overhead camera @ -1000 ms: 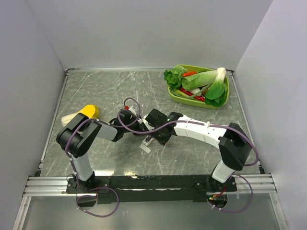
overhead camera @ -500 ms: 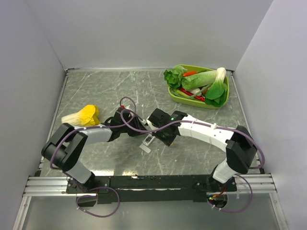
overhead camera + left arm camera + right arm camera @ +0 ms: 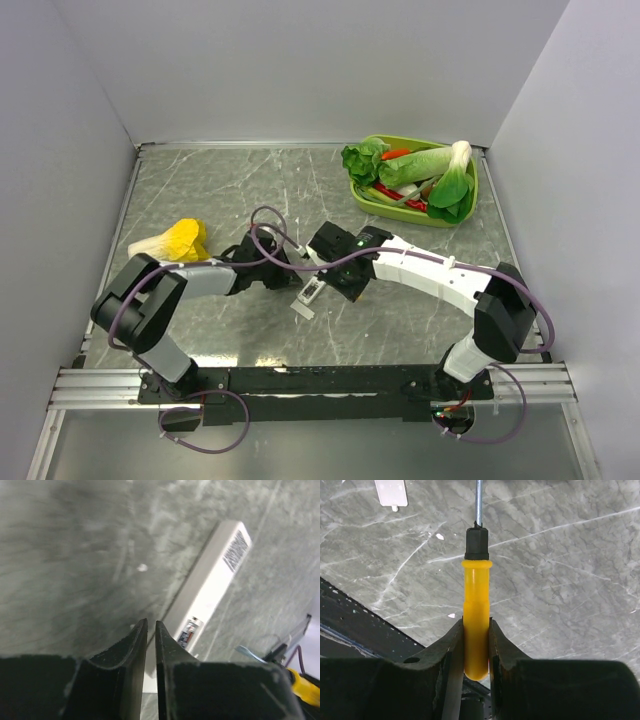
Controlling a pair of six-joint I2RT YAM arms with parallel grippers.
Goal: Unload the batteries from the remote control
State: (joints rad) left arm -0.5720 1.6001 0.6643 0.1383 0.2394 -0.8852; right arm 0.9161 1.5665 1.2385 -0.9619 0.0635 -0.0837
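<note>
The white remote control (image 3: 212, 582) lies back up on the marble table, just ahead of my left gripper (image 3: 151, 626). One battery (image 3: 187, 631), dark with red, sits in its recess; a second one does not show. The left jaws are shut with only a hairline gap and hold nothing. In the top view the remote (image 3: 313, 290) lies between the left gripper (image 3: 291, 277) and the right gripper (image 3: 338, 283). My right gripper (image 3: 476, 622) is shut on the yellow-handled screwdriver (image 3: 476, 595), whose shaft points away from it. The small flat white cover (image 3: 391, 491) lies apart.
A green tray (image 3: 468, 205) of vegetables stands at the back right. A yellow and white vegetable (image 3: 172, 240) lies at the left. The cover piece (image 3: 303, 309) lies next to the remote's near end. The black rail (image 3: 320, 382) runs along the front edge.
The left arm has shifted a little, its gripper still right beside the remote. The right gripper with the screwdriver has shifted slightly right and back.
</note>
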